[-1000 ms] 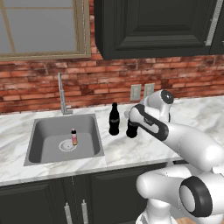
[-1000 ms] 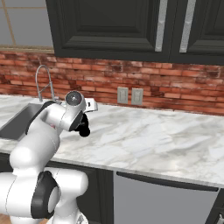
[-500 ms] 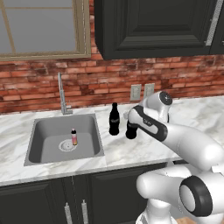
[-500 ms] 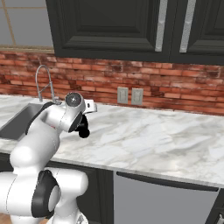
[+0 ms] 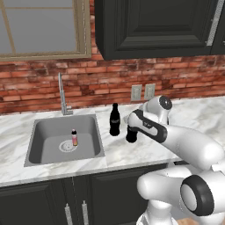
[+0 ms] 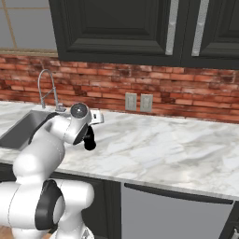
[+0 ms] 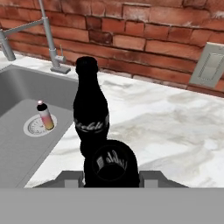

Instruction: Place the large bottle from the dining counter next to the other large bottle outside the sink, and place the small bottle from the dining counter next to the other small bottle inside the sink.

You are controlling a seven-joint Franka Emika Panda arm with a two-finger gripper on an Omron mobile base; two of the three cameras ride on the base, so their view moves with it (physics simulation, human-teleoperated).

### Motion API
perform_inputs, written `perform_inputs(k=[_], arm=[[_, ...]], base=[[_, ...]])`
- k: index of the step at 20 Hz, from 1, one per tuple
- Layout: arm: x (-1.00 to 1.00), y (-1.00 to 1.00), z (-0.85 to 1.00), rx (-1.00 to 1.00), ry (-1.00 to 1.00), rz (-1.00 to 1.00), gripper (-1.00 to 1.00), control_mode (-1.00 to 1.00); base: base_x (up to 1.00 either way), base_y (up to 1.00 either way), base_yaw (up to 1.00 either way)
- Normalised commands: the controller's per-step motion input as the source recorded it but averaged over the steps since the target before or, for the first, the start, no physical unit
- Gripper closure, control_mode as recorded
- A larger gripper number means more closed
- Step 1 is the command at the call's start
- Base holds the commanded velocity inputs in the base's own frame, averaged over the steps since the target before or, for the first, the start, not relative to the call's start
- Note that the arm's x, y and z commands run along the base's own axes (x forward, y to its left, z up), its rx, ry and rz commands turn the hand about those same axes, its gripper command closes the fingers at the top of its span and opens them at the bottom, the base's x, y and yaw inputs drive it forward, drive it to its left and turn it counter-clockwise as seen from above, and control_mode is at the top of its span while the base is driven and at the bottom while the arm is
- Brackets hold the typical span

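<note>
Your gripper (image 7: 111, 178) clamps the large bottle (image 7: 111, 168), its fingertips hidden behind it, just beside the other large bottle (image 7: 90, 116) on marble worktop (image 7: 175, 127), brick behind.

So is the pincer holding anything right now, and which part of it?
Yes: the pincer grips a black cola-shaped bottle, apparently on its upper part, beside the other black bottle on the white marble counter.
</note>
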Motion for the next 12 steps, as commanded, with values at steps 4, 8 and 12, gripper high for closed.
perform_inputs(k=[4,8,12], arm=[[-0.08,0.00,-0.14,-0.04,0.00,0.00,1.00,-1.00],[-0.04,0.00,-0.15,-0.04,0.00,0.00,1.00,-1.00],[-0.01,0.00,-0.18,-0.05,0.00,0.00,1.00,-1.00]], base=[[0.00,0.00,0.00],[0.00,0.00,0.00],[0.00,0.00,0.00]])
